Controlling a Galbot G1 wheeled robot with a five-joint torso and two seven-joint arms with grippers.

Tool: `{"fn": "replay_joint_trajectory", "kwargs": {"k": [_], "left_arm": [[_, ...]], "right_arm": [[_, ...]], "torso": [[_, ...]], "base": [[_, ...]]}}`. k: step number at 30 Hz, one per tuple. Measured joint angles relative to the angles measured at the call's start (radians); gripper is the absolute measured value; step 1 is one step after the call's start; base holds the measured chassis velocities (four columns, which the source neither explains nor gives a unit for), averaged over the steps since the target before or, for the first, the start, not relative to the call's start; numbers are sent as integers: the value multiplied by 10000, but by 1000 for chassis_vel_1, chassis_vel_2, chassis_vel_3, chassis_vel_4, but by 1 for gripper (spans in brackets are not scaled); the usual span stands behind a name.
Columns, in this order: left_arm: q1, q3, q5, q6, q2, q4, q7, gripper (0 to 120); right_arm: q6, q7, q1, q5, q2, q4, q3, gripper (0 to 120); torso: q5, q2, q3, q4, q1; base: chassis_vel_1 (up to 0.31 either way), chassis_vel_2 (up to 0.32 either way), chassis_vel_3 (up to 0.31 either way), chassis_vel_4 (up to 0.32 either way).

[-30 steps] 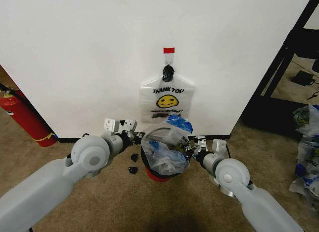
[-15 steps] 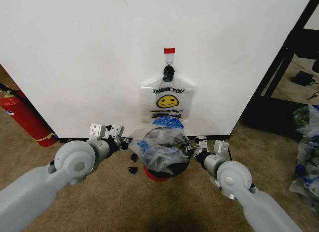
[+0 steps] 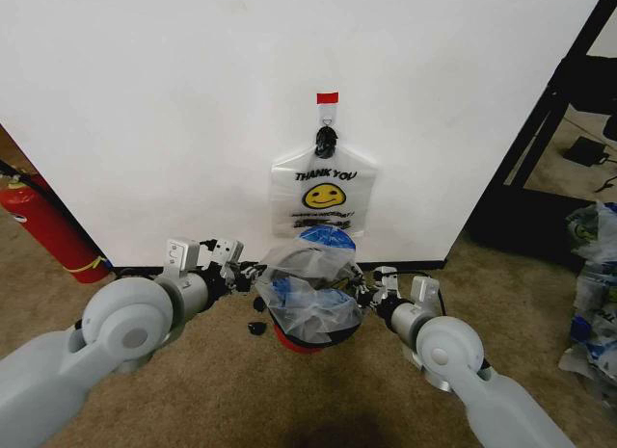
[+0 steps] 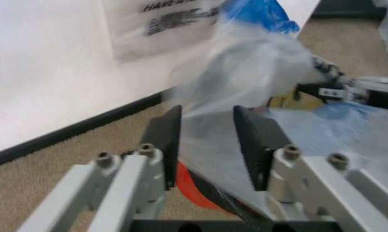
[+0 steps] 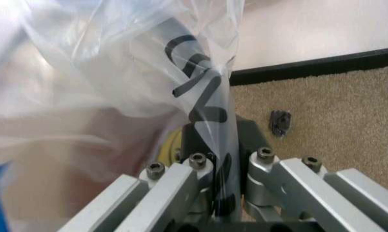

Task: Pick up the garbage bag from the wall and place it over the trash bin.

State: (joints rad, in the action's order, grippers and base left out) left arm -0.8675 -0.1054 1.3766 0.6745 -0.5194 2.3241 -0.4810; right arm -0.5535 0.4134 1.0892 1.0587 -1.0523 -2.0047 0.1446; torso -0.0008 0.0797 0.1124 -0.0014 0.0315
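Straddling the trash bin (image 3: 307,334) on brown carpet (image 3: 222,390), right claw (image 5: 221,159) pinching garbage bag (image 3: 310,292), left claw (image 4: 207,140) parted.

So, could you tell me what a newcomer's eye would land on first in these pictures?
Probably the garbage bag stretched over the trash bin at the foot of the wall, between the left gripper and the right gripper. Next, the smiley bag hanging from the red-taped hook above it.

Thin plastic over the trash bin, on rough carpet.
You see the garbage bag (image 3: 310,292) as glossy, crinkled translucent film; the wall (image 3: 174,111) matt painted; the left gripper (image 4: 207,140) bare brushed metal.
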Motion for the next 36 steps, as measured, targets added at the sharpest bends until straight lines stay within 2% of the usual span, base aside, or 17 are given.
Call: {"fn": "replay_joint_trajectory", "kwargs": {"k": [4, 6, 8, 10, 12, 14, 15, 17, 18, 19, 21, 26, 28, 31, 36], "left_arm": [[-422, -585, -432, -131, 279, 304, 418, 52], [-778, -947, -1020, -419, 488, 468, 796, 62], [-848, -1002, -1264, -627, 565, 508, 978, 66], [-684, -859, -1640, -954, 610, 487, 1388, 74], [-206, -467, -1804, -1063, 520, 296, 1748, 81], [1114, 652, -1785, -1045, 120, -179, 2177, 90], [1114, 652, -1785, -1045, 120, -179, 2177, 90], [2435, 1696, -1348, -839, -326, -653, 2188, 98], [2860, 2015, -1168, -735, -488, -813, 2125, 98], [3876, 2896, -731, -546, -914, -1254, 1937, 100], [4732, 3671, -335, -443, -1277, -1726, 1814, 100], [5668, 4570, 48, -311, -1668, -2320, 1734, 100], [6101, 5133, 72, -188, -1836, -2929, 1882, 100], [6126, 5238, -95, -191, -1991, -3386, 1998, 100], [6153, 5377, -580, -282, -2233, -4080, 2321, 100]], "right_arm": [[71, -71, 14, -69, -13, 69, 16, 1], [125, -121, 26, -143, -14, 95, 22, 1], [143, -131, 37, -163, -22, 97, 25, 1], [176, -139, 79, -188, -39, 86, 29, 1], [198, -151, 126, -221, -58, 47, 28, 1], [213, -183, 196, -320, -68, -23, 17, 1], [213, -183, 196, -320, -68, -23, 17, 1], [224, -215, 279, -395, -63, -69, 19, 1], [224, -223, 306, -415, -58, -94, 19, 1], [227, -236, 370, -476, -39, -160, 30, 1], [227, -240, 420, -501, -21, -250, 50, 1], [216, -242, 470, -512, 21, -357, 67, 1], [198, -241, 516, -514, 77, -452, 83, 1], [192, -242, 526, -503, 93, -504, 84, 1], [152, -239, 486, -462, 97, -553, 49, 1]], "torso": [[-1, 0, 0, -1, 0], [-1, 0, 0, 1, 0], [-1, 0, 0, 4, 0], [-1, 0, 0, 4, 0], [1, 0, 0, 1, 0], [-3, -2, 0, 2, 0], [-3, -2, 0, 2, 0], [-4, -3, 2, 0, 0], [-1, -3, 1, -4, 0], [4, -3, 2, -5, 1], [-1, -3, 2, -7, 1], [2, -3, 2, -7, 1], [3, -3, 2, 1, 1], [-5, -3, 2, 5, 1], [-1, -3, 1, -1, 1]], "base": [[0, 0, 0, 0], [0, 0, 0, 0], [0, 0, 0, 0], [0, 0, 0, 0], [0, 0, 0, 0], [0, 0, 0, 0], [0, 0, 0, 0], [0, 0, 0, 0], [0, 0, 0, 0], [0, 0, 0, 0], [0, 0, 0, 0], [0, 0, 0, 0], [0, 0, 0, 0], [0, 0, 0, 0], [0, 0, 0, 0]]}}
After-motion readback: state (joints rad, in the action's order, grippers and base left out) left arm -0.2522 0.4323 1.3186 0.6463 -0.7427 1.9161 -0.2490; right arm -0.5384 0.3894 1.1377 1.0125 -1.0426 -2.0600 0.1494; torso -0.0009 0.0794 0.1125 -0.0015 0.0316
